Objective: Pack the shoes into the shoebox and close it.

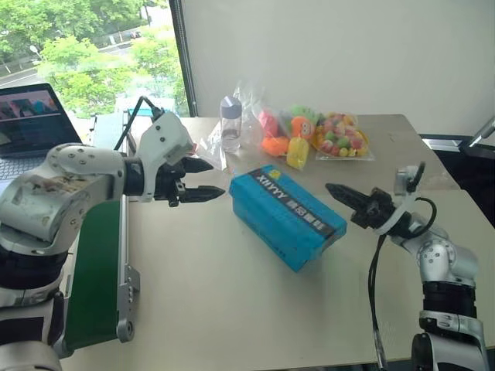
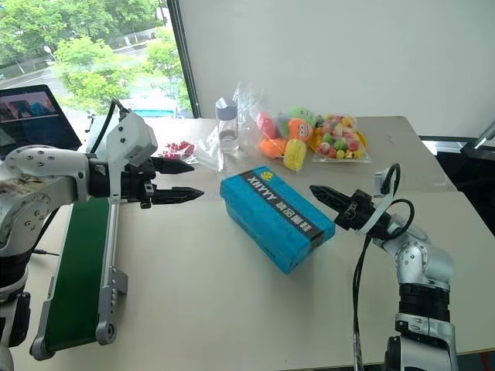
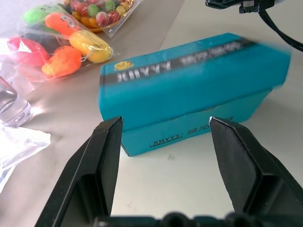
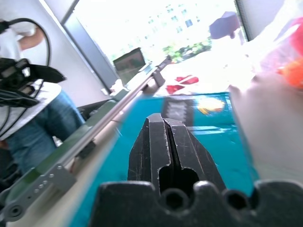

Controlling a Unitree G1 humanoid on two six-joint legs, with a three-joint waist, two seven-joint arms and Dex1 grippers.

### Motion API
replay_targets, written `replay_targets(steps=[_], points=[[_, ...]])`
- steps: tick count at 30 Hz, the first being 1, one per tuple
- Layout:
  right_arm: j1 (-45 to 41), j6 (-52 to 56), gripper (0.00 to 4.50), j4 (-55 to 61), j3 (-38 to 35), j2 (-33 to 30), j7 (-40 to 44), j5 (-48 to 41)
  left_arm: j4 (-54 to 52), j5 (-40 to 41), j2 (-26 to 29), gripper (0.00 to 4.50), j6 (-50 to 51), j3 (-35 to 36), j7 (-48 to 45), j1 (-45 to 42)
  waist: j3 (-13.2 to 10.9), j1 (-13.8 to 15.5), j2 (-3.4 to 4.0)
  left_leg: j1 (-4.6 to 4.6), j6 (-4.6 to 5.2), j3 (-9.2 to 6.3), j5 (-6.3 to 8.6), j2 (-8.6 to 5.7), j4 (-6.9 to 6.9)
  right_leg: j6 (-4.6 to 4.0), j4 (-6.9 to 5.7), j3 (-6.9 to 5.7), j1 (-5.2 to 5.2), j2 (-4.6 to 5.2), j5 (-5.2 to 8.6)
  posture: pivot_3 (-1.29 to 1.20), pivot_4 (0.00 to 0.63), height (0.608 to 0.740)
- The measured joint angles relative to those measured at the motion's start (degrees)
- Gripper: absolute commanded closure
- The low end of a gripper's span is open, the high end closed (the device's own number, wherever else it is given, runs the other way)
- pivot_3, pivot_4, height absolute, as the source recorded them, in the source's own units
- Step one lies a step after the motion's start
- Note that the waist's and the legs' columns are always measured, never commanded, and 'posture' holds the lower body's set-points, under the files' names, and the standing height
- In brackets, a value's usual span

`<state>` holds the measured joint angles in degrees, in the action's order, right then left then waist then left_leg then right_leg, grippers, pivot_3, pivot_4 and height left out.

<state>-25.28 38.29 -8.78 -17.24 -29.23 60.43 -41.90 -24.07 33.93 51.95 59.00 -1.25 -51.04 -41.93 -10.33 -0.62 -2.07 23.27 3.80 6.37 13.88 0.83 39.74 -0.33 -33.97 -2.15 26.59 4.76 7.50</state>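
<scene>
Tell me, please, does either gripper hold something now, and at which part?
Nothing is held. The left gripper is open and the right gripper is shut empty, both beside the closed shoebox.

"XHYYY" in white on the blue shoebox lid

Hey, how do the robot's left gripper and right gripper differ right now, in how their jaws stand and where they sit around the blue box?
The left gripper has its jaws spread apart; the right gripper has its jaws pressed shut. The left gripper is off the shoebox at its left end, while the right gripper is at the box's right end. Both have black fingers, point toward the closed box, and hold nothing.
</scene>
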Motion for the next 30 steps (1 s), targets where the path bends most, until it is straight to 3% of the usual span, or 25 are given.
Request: replay_targets(steps=[7, 13, 19, 24, 27, 30], points=[[-10.9, 2.3, 4.49, -0.2, 10.4, 1.9, -2.6, 4.1, -1.9, 1.1, -0.7, 1.38, 1.2, 0.5, 2.1, 1.5, 0.0, -0.2, 0.00, -0.01, -0.01, -0.02, -0.06, 0.10, -0.03, -0.04, -0.07, -0.03, 0.09, -0.15, 0.02, 0.00, 0.150, 0.740], [-13.1, -7.6, 4.49, -9.7, 28.2, 2.1, -2.7, 21.4, -2.7, 1.2, -0.9, 1.38, 2.4, 1.4, 5.6, 3.1, 0.0, 0.3, -0.03, 0.02, 0.30, 0.02, -0.12, 0.05, -0.01, -0.06, -0.01, -0.03, 0.05, -0.09, 0.11, 0.00, 0.150, 0.740], [-14.2, -11.4, 4.49, -12.5, 29.6, 1.8, -1.8, 25.0, -4.9, 2.2, -1.4, 1.38, 3.5, 2.4, 8.0, 5.2, 0.2, 0.6, -0.34, -0.39, -0.20, -0.02, 0.14, 0.01, 0.03, -0.05, 0.02, -0.07, -0.39, 0.04, 0.12, 0.00, 0.150, 0.740], [-12.2, -6.9, 4.49, -5.1, 28.2, -1.4, -0.7, 24.0, -5.1, 2.2, -1.9, 1.38, 3.4, 2.5, 8.6, 5.3, 0.2, 1.1, -0.32, -0.22, -0.23, -0.02, 0.13, 0.01, 0.00, -0.05, -0.03, -0.09, -0.19, 0.06, 0.12, 0.00, 0.150, 0.740], [-11.7, -1.9, 3.80, 1.5, 26.4, -4.4, 1.0, 20.5, -4.6, 2.3, -2.6, 1.38, 2.8, 2.5, 8.5, 5.6, 0.2, 1.1, -0.28, 0.19, -0.20, -0.02, 0.09, 0.02, -0.01, -0.05, -0.08, -0.08, 0.24, 0.01, 0.10, 0.00, 0.150, 0.740], [-12.4, 1.3, 2.70, 10.6, 22.8, -9.9, 2.9, 17.0, -4.5, 2.4, -3.4, 1.38, 0.1, 2.3, 7.3, 7.8, 0.2, 1.1, -0.22, 0.44, 0.15, -0.03, -0.11, 0.09, -0.01, 0.12, -0.08, -0.09, 0.48, -0.10, 0.00, 0.00, 0.150, 0.740]])
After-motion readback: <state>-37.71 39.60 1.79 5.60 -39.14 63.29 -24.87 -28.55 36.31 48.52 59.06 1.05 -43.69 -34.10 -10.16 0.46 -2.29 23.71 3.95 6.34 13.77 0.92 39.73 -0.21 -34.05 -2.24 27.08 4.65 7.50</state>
